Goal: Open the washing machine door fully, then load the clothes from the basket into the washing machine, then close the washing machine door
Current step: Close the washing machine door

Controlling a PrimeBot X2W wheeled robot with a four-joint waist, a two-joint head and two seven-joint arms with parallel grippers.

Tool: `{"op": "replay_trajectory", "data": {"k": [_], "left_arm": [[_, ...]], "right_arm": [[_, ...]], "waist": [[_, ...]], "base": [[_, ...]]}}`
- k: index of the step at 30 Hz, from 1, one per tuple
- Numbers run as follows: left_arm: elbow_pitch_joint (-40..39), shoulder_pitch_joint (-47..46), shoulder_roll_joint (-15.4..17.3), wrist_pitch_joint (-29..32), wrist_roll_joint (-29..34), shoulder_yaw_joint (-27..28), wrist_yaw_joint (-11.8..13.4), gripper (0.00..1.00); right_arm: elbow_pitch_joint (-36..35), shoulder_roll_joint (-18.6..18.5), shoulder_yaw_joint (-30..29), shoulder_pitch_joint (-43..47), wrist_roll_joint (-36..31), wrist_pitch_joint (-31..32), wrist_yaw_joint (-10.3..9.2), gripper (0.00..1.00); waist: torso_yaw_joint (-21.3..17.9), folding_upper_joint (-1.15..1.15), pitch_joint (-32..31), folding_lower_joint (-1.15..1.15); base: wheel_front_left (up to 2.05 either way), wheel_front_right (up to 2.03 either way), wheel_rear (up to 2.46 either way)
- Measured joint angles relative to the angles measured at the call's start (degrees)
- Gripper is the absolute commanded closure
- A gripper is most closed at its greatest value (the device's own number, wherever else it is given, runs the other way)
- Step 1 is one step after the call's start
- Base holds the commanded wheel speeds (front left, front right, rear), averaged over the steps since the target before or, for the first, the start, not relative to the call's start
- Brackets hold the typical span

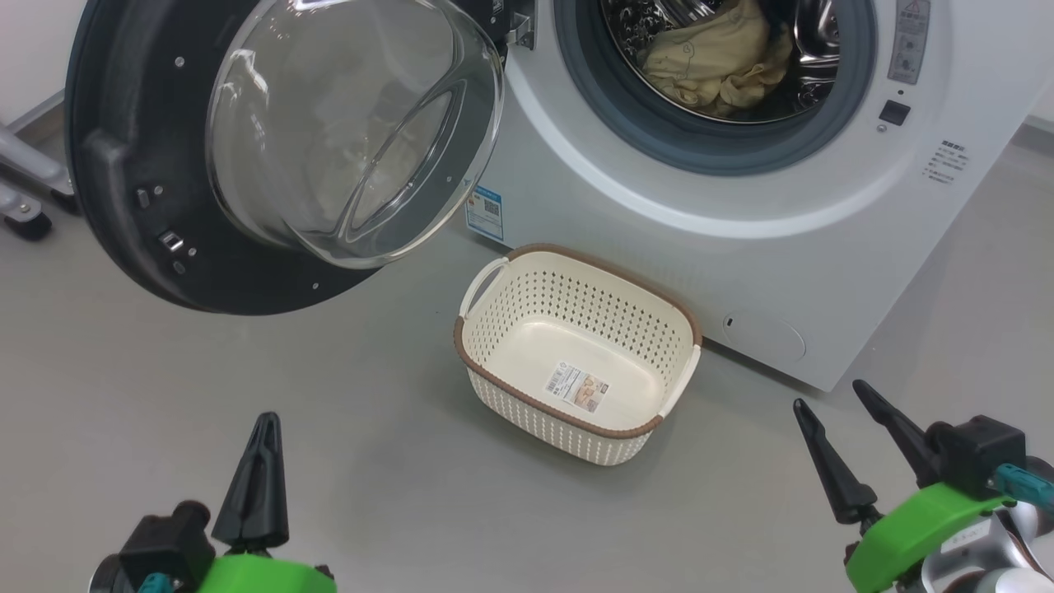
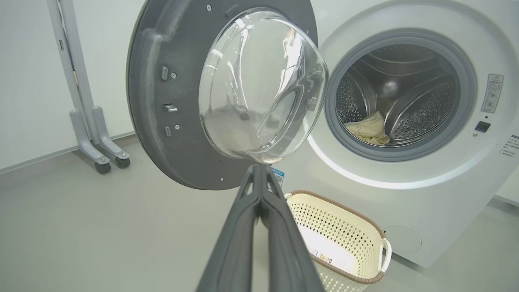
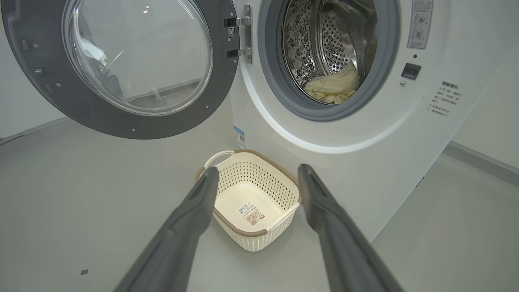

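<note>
Clenched on nothing, the left pincer (image 1: 265, 428) is held over the floor (image 1: 247, 371), while the right pincer (image 1: 828, 395) is spread wide and empty. The clothes (image 1: 712, 62) are seen in the drum (image 1: 811, 41) of the washing machine (image 1: 741, 247), well ahead of the right pincer. The basket (image 1: 527, 329) is set on the floor ahead, between both pincers. The washing machine door (image 1: 132, 165) is swung open ahead of the left pincer.

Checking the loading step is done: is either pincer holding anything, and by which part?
Nothing is held: the left pincer is shut empty, the right pincer open.
</note>
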Motion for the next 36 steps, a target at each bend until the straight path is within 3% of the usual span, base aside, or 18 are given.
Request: {"op": "replay_trajectory", "data": {"k": [7, 12, 14, 18, 22, 25, 30, 36], "left_arm": [[-5.01, -0.58, -1.20, -0.02, -5.64, 2.27, -4.26, 1.00], [-9.09, -5.66, -2.82, 0.19, -16.47, 6.76, -8.77, 1.00], [-10.45, -10.37, -2.41, 2.85, -23.39, 10.38, -10.92, 1.00], [-8.78, -15.86, -1.80, 7.76, -35.83, 16.29, -12.61, 1.00], [-2.86, -22.03, -1.58, 13.56, -51.72, 23.87, -12.58, 1.00], [2.85, -27.32, 0.83, 17.89, -59.79, 28.93, -11.38, 1.00], [13.13, -34.26, 5.08, 23.56, -69.43, 35.75, -8.45, 1.00], [22.99, -37.90, 7.40, 27.06, -76.17, 41.06, -5.44, 1.00]], "right_arm": [[-0.14, 0.00, -0.08, 0.01, 0.00, 0.02, 0.00, 0.00], [-0.48, 0.00, -0.26, 0.01, 0.00, 0.44, 0.00, 0.00], [-0.73, 0.00, -0.26, 0.01, 0.00, 0.54, 0.00, 0.00], [-0.89, 0.00, -0.35, 0.04, 0.01, 1.05, 0.00, 0.00], [-0.89, 0.00, -0.38, 0.05, 0.36, 1.05, 0.00, 0.00], [-0.89, -0.01, -0.04, 0.05, 0.36, 1.11, 0.00, 0.00], [-0.88, -0.45, 0.34, 0.04, 0.44, 1.63, 0.00, 0.00], [-0.90, -1.37, 1.14, 0.03, 0.99, 2.21, 0.00, 0.00]], "waist": [[0.13, 0.00, 0.42, 0.00], [0.23, 0.00, 0.94, 0.00], [0.20, 0.00, 0.99, 0.00], [-0.42, 0.00, 1.04, 0.00], [-1.55, 0.00, 1.24, 0.00], [-2.64, 0.00, 1.56, 0.00], [-4.96, 0.00, 2.35, 0.00], [-7.32, 0.00, 3.28, 0.00]], "base": [[0.00, 0.00, 0.00], [0.00, 0.00, 0.00], [0.00, 0.00, 0.00], [0.00, 0.00, 0.00], [0.00, 0.00, 0.00], [0.00, 0.00, 0.00], [0.00, 0.00, 0.00], [0.00, 0.00, 0.00]]}}
